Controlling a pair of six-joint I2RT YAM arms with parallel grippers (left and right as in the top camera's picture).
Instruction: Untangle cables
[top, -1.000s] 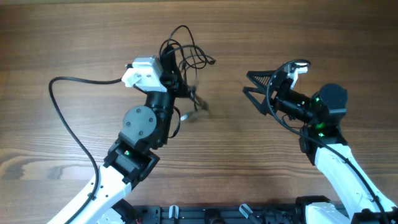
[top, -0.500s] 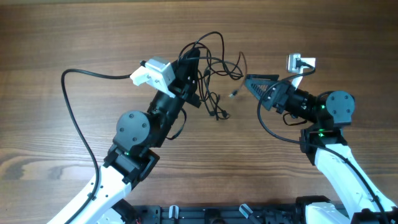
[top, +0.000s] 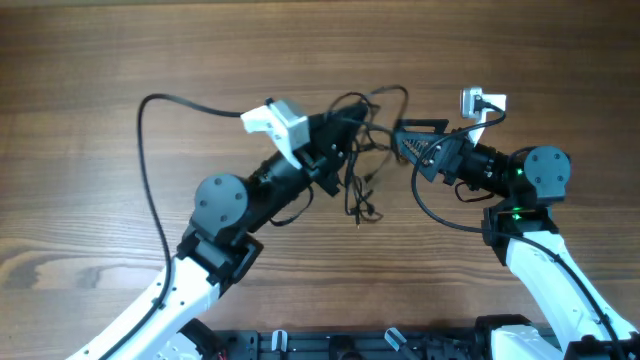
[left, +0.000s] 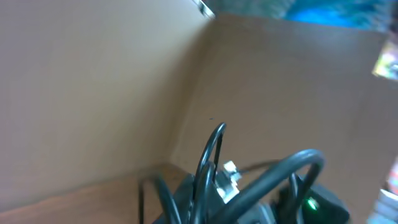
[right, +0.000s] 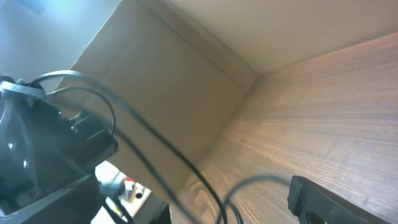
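Observation:
The cables (top: 358, 160) are a bunch of thin black wires hanging from my left gripper (top: 342, 140), which is shut on them above the wooden table (top: 120, 60). Loops rise past the fingers and loose plug ends (top: 360, 208) dangle toward the table. My right gripper (top: 400, 140) is wide open just right of the bunch, its fingertips almost among the strands. In the left wrist view a cable loop (left: 208, 158) stands up close to the lens. In the right wrist view thin cable strands (right: 155, 163) cross in front of one dark finger (right: 323, 199).
The thick black cord (top: 150, 170) to the left wrist unit arcs over the table's left half. The right wrist's white camera unit (top: 483, 102) sits above that arm. A brown wall (left: 93, 74) borders the table in the wrist views.
My left gripper has carried the cable bunch to the right, up to the right gripper. The right gripper turned in place, opened fully, then held still.

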